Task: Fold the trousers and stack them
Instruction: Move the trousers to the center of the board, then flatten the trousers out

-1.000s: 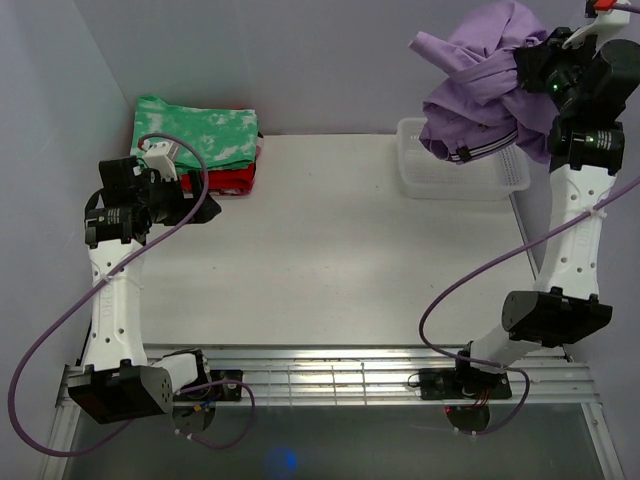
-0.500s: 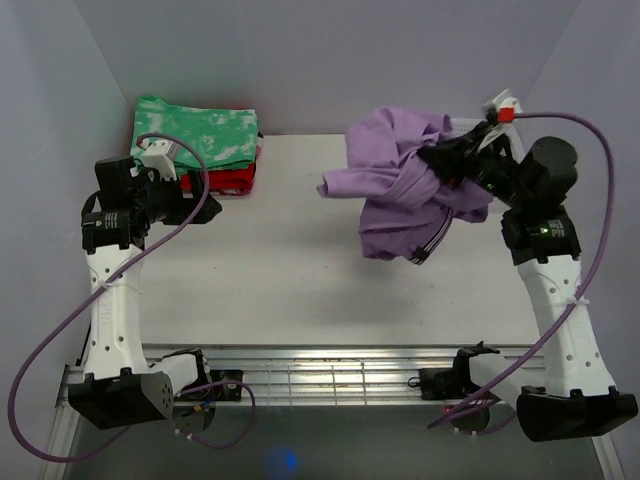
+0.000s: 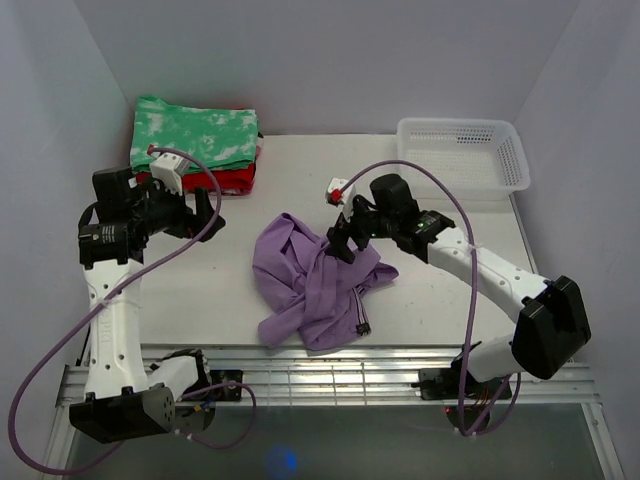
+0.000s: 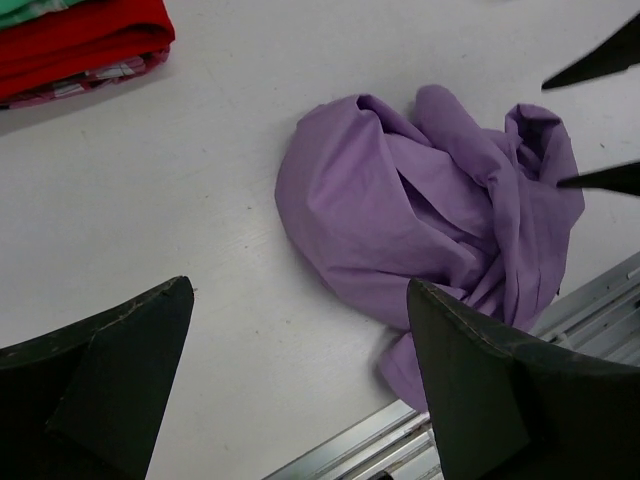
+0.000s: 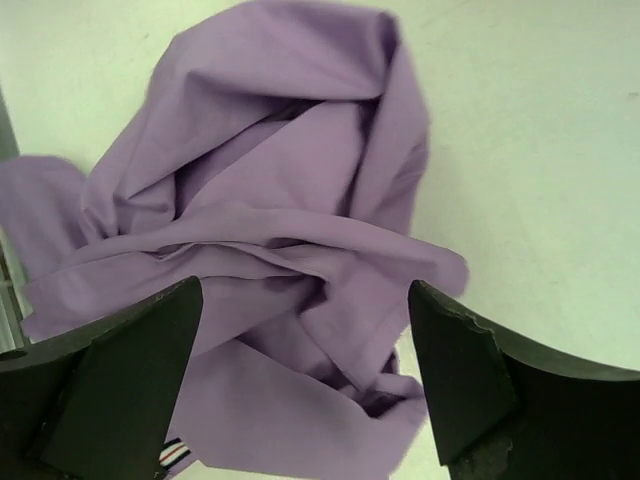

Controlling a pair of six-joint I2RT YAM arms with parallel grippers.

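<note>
Robot lab: walled white table (image 3: 300,180)

trousers (image 3: 310,285): table (image 3: 230,295) centre, near front edge | folded stack (image 3: 195,150): back-left | basket (image 3: 458,172): back-right, apparently on table
</note>
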